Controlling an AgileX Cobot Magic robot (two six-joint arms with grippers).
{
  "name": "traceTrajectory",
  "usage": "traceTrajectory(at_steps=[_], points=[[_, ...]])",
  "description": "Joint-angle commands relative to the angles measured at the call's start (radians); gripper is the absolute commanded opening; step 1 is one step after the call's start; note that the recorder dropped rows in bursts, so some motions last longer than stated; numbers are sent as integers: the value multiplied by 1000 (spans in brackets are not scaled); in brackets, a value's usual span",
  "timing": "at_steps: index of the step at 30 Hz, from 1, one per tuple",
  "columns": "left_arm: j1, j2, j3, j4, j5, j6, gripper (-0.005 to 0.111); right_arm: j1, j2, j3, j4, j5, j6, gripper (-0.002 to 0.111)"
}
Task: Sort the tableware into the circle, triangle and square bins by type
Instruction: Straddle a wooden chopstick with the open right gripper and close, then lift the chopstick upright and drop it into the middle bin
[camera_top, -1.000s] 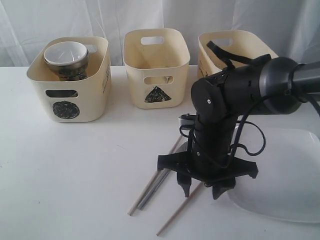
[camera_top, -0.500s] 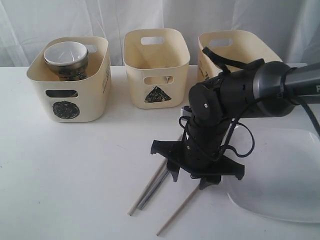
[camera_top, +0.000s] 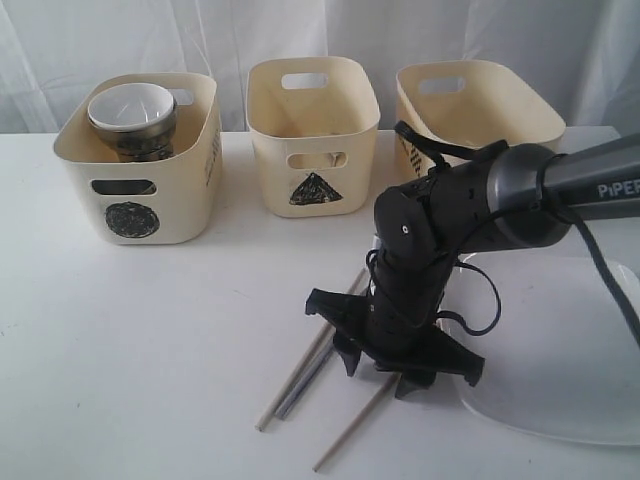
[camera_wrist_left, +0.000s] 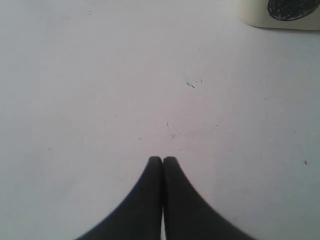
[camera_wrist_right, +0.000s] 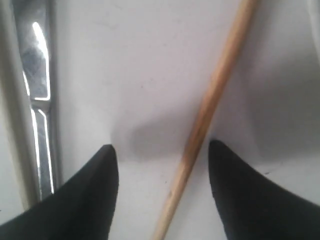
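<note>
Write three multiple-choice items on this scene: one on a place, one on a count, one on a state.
1. The steel tableware sits in: A) the circle bin B) the triangle bin C) no bin.
2. Cream bins in view: A) two B) three C) four.
3. The right end effector is: A) open astride a chopstick B) shut on it C) shut, empty.
Answers: 1 A, steel shows above the circle-marked bin's rim. 2 B, three stand in a row. 3 A, the right wrist view shows the chopstick between open jaws.
</note>
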Motion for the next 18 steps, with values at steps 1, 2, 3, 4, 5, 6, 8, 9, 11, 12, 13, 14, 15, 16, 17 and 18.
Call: traceTrajectory(at_steps=[1, 2, 3, 4, 5, 6, 8, 9, 11, 12, 13, 14, 15, 16, 17, 18], points=[[-7, -5, 6, -7, 28, -2, 0, -5, 43, 8, 3, -60, 4, 44], [-7, -5, 6, -7, 28, -2, 0, -5, 47, 8, 3, -60, 4, 39], [-7, -5, 6, -7, 28, -2, 0, -5, 53, 8, 3, -54, 4, 34], [-7, -5, 6, -7, 28, -2, 0, -5, 56, 8, 3, -52, 4, 28], [-7, -5, 6, -7, 28, -2, 0, -5, 60, 8, 3, -44, 4, 22], [-7, -5, 6, -7, 28, -2, 0, -5, 63, 8, 3, -39, 4, 17], [-7, -5, 6, -7, 28, -2, 0, -5, 67, 8, 3, -35, 4, 8], [-7, -5, 6, -7, 28, -2, 0, -5, 68, 8, 3, -35, 4, 4], [-7, -5, 6, -7, 28, -2, 0, -5, 69, 8, 3, -42, 2, 0], [-7, -5, 6, -7, 28, -2, 0, -5, 69, 8, 3, -49, -11, 0], [-7, -5, 6, -7, 28, -2, 0, -5, 69, 8, 3, -53, -20, 0], [-7, -5, 6, -7, 28, -2, 0, -5, 69, 8, 3, -54, -44, 0], [-7, -5, 6, -7, 28, -2, 0, -5, 67, 8, 5, -54, -64, 0], [-7, -5, 6, -7, 28, -2, 0, -5, 63, 8, 12, -60, -89, 0], [-7, -5, 6, -7, 28, -2, 0, -5, 56, 8, 19, -66, -120, 0], [-7, -5, 6, -7, 28, -2, 0, -5, 48, 8, 23, -68, -143, 0]])
